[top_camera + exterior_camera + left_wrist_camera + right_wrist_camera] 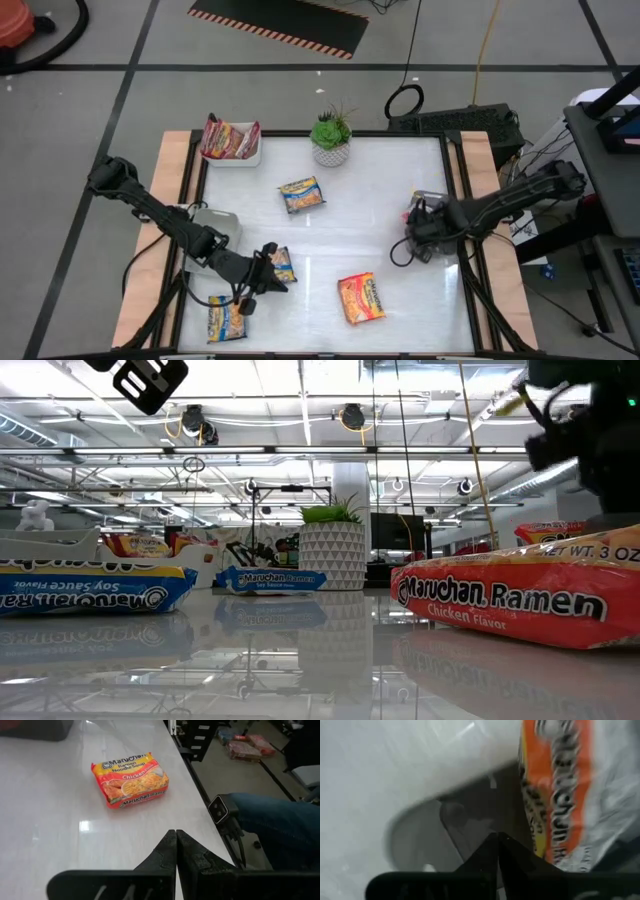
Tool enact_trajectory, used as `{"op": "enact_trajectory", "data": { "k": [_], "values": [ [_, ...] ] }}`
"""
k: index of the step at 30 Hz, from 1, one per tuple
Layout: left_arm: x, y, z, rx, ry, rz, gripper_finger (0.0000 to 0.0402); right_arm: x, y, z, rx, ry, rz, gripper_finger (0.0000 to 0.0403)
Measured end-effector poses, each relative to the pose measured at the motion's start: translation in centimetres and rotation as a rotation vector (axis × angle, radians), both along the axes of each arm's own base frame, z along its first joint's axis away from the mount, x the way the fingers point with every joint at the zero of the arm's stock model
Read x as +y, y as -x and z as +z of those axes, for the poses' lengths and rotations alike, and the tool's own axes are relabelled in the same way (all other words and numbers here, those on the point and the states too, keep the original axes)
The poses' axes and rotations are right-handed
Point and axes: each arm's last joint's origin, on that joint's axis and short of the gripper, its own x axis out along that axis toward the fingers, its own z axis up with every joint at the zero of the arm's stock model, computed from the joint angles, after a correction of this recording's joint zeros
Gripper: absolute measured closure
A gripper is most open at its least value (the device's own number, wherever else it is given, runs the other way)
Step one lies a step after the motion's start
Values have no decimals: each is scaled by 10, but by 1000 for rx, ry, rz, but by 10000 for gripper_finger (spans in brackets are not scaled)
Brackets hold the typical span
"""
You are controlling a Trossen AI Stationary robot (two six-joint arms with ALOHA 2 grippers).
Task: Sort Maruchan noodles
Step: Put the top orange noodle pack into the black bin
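Observation:
Three blue-and-yellow Maruchan packets lie flat on the table [301,194] [283,263] [227,318], along with an orange chicken packet [361,298] [131,779]. Dark red packets fill the white tray [232,141] at the far left corner. My left gripper [268,277] [176,837] is shut with nothing between its fingers, just beside the middle blue packet and pointing toward the orange one. My right gripper [418,228] [497,840] is shut at the right edge, over a grey tray [420,835] that holds another orange packet [560,795].
A potted plant [331,137] stands at the far edge, next to the white tray. Wooden rails run along the table's left and right sides. A person's leg in jeans [280,820] is beyond the table edge. The middle of the table lies bare between the packets.

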Motion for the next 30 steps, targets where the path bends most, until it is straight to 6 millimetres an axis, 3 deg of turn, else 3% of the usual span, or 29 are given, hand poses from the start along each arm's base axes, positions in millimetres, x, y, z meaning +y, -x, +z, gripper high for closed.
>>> {"op": "enact_trajectory", "data": {
  "k": [8, 15, 20, 30],
  "values": [
    [0, 0, 0, -12, -26, -16, 398, -5, 14, -25, 70, 46, -35, 402],
    [0, 0, 0, -18, -30, -20, 398, -15, 26, -21, 139, 277, -73, 402],
    [0, 0, 1, -22, -24, -18, 398, -21, 24, -19, 94, 398, -81, 403],
    [-1, 1, 0, -6, -19, -25, 398, -38, 21, -20, 94, 475, -237, 403]
  ]
}}
